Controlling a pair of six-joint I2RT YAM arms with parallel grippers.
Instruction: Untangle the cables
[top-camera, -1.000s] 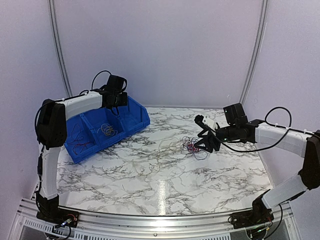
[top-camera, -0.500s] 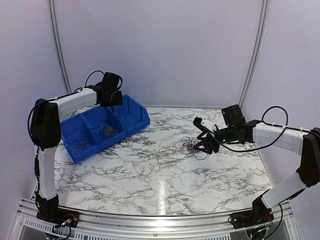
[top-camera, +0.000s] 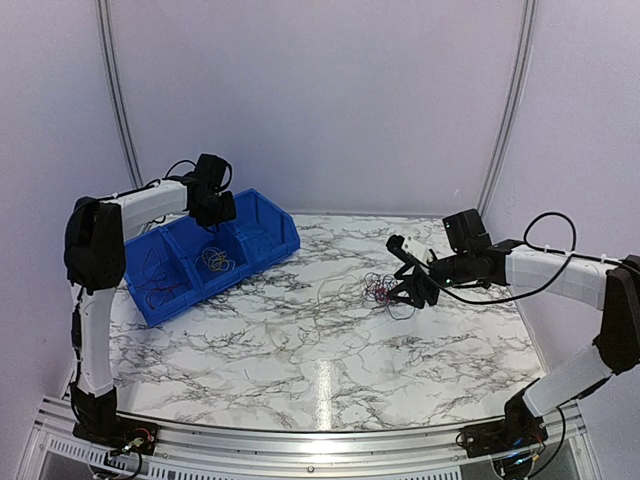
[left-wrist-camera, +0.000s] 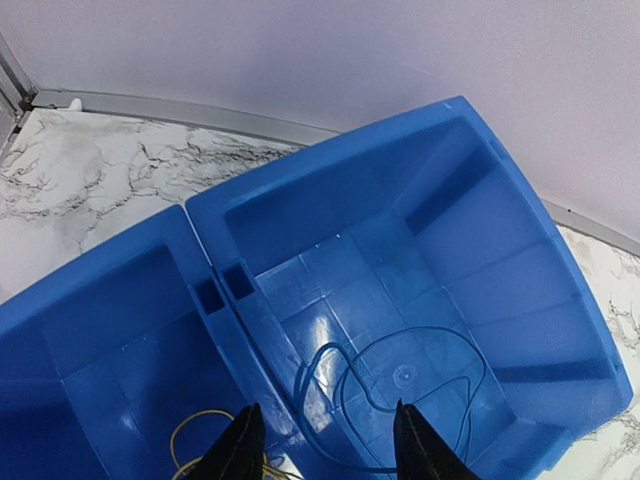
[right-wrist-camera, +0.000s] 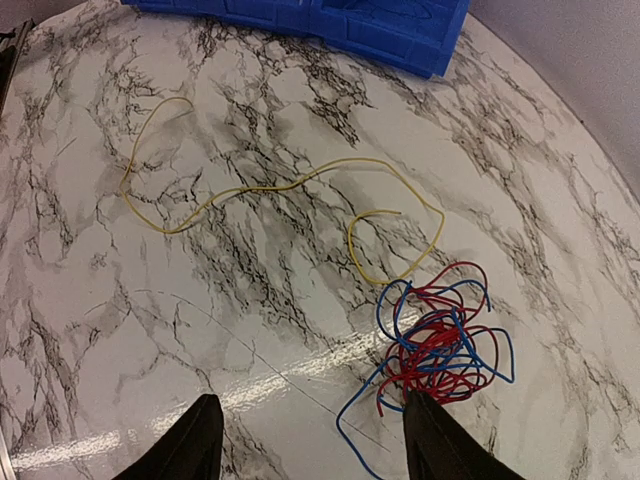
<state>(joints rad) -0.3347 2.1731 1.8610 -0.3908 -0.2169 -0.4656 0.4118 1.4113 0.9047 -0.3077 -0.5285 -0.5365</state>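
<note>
A tangle of thin red and blue wires (top-camera: 380, 292) lies on the marble table; in the right wrist view it (right-wrist-camera: 445, 350) sits by my right finger (right-wrist-camera: 440, 445). A loose yellow wire (right-wrist-camera: 290, 185) lies beside it, also seen from the top (top-camera: 335, 290). My right gripper (top-camera: 405, 290) (right-wrist-camera: 315, 440) is open and empty, low over the table. My left gripper (top-camera: 212, 205) (left-wrist-camera: 325, 450) is open and empty above the blue bin (top-camera: 215, 290). A blue wire loop (left-wrist-camera: 400, 380) lies in the bin's right compartment and yellow wire (left-wrist-camera: 195, 440) in the middle one.
The bin (left-wrist-camera: 330, 165) stands at the back left with three compartments; red wires (top-camera: 160, 285) lie in its left one. Its corner shows in the right wrist view (right-wrist-camera: 390, 30). White walls close the back and sides. An aluminium rail (top-camera: 300, 440) runs along the near edge.
My left gripper has moved left and down over the bin. My right gripper has hardly moved. The wires have not moved.
</note>
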